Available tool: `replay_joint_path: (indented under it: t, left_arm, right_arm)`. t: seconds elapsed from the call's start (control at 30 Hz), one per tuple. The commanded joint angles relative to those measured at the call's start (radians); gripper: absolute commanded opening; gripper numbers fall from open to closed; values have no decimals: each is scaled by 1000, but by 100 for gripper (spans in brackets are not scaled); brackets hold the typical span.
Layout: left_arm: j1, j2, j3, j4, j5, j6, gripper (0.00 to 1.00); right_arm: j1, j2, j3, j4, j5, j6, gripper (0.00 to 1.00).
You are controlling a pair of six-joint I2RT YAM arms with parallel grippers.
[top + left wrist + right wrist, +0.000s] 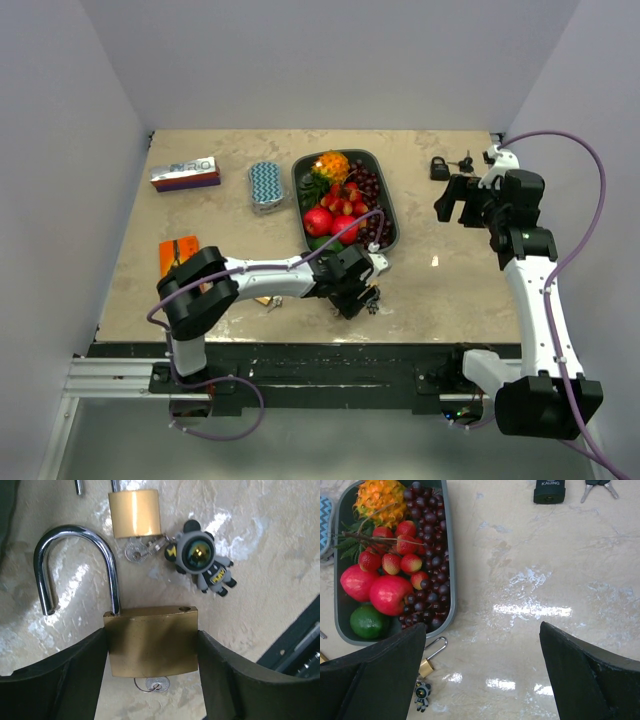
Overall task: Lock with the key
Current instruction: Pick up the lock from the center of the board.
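Observation:
A large brass padlock (151, 642) lies on the marble table with its steel shackle (75, 562) swung open. My left gripper (152, 652) is shut on its body, one dark finger against each side. A silver key (156, 684) on a wire ring pokes out under the padlock's bottom edge. A smaller brass padlock (135, 514) with its own key and a grey bear keychain (202, 557) lies just beyond. From above, the left gripper (355, 292) sits near the table's front edge. My right gripper (455, 205) hovers open, with nothing between its fingers.
A grey fruit tray (392, 215) stands just behind the left gripper. A black padlock (549, 491) with keys (597, 486) lies at the back right. A zigzag pouch (265, 185), a box (185, 175) and an orange packet (178, 252) lie to the left.

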Motion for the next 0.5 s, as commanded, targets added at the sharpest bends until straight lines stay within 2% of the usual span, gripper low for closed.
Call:
replay_joint_path:
  t: [0.0, 0.2, 0.3, 0.4, 0.47]
  left_arm:
    - [-9, -137, 76, 6, 75, -42, 0]
    - [-9, -194, 178, 39, 115, -41, 0]
    - [-6, -209, 243, 55, 87, -48, 0]
    - [30, -206, 333, 75, 55, -109, 0]
    - [103, -174, 388, 70, 72, -175, 0]
  right_arm:
    - [-6, -17, 16, 1, -8, 6, 99]
    - [-6, -29, 27, 10, -11, 10, 99]
    - [-6, -33, 31, 13, 2, 21, 99]
    - [-6, -32, 47, 11, -4, 46, 99]
    - [-6, -36, 50, 20, -8, 59, 99]
